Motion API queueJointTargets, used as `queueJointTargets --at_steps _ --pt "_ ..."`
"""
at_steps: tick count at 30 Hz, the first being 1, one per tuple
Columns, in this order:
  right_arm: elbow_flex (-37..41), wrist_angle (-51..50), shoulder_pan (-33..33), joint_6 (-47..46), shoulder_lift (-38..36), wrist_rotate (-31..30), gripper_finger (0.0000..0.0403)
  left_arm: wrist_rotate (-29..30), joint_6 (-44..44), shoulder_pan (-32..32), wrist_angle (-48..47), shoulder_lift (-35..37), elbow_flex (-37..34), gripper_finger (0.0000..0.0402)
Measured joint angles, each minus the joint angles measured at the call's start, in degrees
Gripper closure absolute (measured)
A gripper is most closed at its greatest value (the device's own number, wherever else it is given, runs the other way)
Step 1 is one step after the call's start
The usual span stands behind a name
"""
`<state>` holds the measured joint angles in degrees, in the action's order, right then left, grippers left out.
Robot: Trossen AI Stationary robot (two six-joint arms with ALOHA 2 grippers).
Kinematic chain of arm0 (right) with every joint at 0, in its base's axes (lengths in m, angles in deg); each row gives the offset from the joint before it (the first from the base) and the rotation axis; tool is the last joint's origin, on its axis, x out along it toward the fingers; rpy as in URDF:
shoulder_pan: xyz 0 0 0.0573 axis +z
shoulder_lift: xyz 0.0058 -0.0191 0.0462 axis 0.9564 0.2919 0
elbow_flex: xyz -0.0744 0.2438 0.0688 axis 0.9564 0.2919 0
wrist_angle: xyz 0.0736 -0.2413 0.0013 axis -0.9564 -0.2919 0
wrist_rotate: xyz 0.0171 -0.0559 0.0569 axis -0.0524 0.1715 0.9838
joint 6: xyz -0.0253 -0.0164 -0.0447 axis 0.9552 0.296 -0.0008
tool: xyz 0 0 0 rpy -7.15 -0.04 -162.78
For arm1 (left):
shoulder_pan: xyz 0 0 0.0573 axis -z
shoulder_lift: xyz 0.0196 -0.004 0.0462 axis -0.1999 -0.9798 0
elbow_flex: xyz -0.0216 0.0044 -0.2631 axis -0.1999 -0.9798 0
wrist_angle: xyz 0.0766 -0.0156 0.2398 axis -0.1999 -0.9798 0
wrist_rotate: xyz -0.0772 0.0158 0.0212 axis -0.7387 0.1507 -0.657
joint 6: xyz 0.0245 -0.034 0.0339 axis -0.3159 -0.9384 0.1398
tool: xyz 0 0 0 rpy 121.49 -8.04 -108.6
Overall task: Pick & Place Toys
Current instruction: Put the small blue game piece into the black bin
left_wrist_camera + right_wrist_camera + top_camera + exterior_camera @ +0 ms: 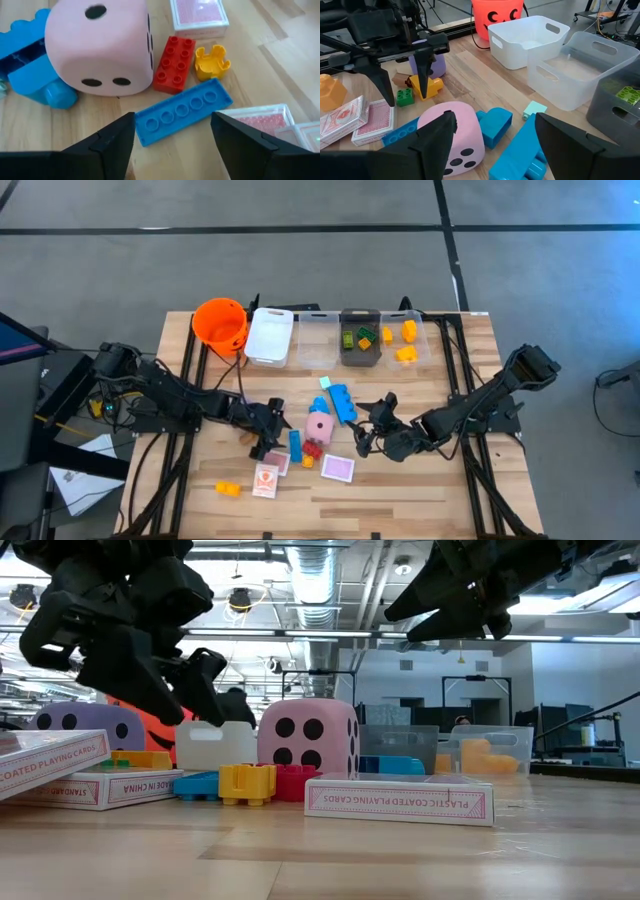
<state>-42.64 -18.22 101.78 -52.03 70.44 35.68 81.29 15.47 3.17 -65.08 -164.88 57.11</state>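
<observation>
Beside the pink die (319, 427), smooth, rounded and black-dotted, the left gripper (268, 442) hangs with jaws spread and empty astride a flat studded blue plastic brick (183, 111), while the right gripper (368, 436) waits open nearby; a few bricks fill the bins (318, 340), most toys remain loose.

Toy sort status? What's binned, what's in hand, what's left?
Done: yellow bricks sit in the clear bin, green ones in the dark bin.
In hand: nothing yet; the left gripper straddles the flat blue brick, jaws apart. The right gripper waits open nearby.
Left: pink die, card boxes, red brick, more.
</observation>
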Motion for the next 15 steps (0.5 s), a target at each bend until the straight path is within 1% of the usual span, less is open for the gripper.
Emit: queueJointTargets --at_steps 5,15 --pt "0.0 0.0 0.0 0.0 0.0 0.0 0.0132 0.0 -0.3 0.0 2.0 0.0 0.0 0.0193" --pt "0.0 0.0 0.0 0.0 0.0 0.0 0.0132 -0.1 -0.3 0.0 5.8 0.0 0.0 0.0287"
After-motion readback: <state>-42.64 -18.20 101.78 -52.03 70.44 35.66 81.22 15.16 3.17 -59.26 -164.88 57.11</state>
